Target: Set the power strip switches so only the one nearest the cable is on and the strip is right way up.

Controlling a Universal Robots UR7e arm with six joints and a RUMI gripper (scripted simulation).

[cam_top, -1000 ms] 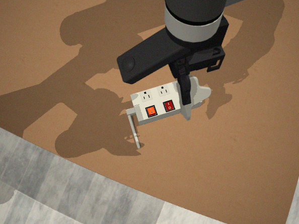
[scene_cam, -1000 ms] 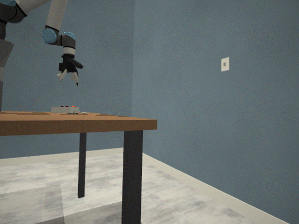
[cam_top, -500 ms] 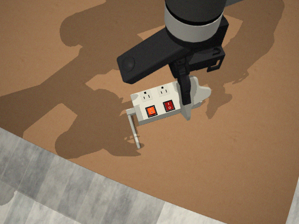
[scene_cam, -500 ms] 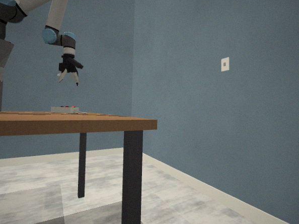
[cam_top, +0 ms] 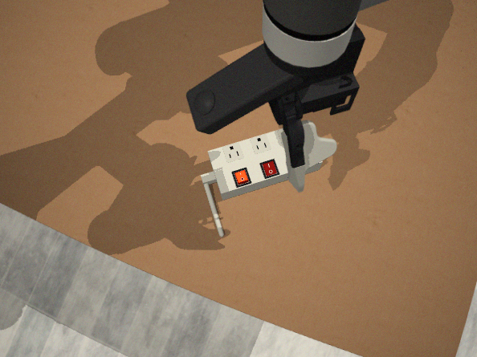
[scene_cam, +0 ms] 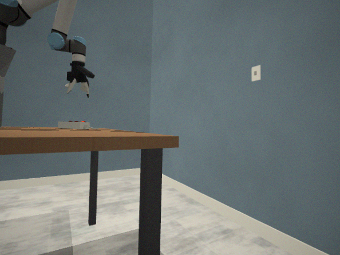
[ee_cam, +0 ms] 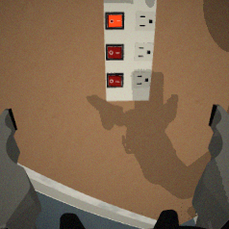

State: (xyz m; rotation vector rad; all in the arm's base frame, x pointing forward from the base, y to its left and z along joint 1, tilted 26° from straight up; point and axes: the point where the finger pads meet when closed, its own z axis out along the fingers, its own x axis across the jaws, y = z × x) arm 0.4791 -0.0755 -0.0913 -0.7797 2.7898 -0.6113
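Top cam: overhead, looks steeply down, close on the worktop [cam_top: 361, 232]. Exterior cam: low, well off, abt edge height, sees worktop [scene_cam: 86, 142] side-on. Wrist cam: behind the tool [ee_cam: 114, 159], faces down. All 3 share the power strip [cam_top: 249, 168].

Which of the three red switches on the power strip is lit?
The switch at the cable end, topmost in the wrist view, glows bright orange-red; the middle switch and the far-end switch are dark red.

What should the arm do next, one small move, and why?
Probably just lift away, touching nothing: the switch beside the cable already glows bright, the other two switches look dark, the strip lies face up, and the open gripper hangs above it.
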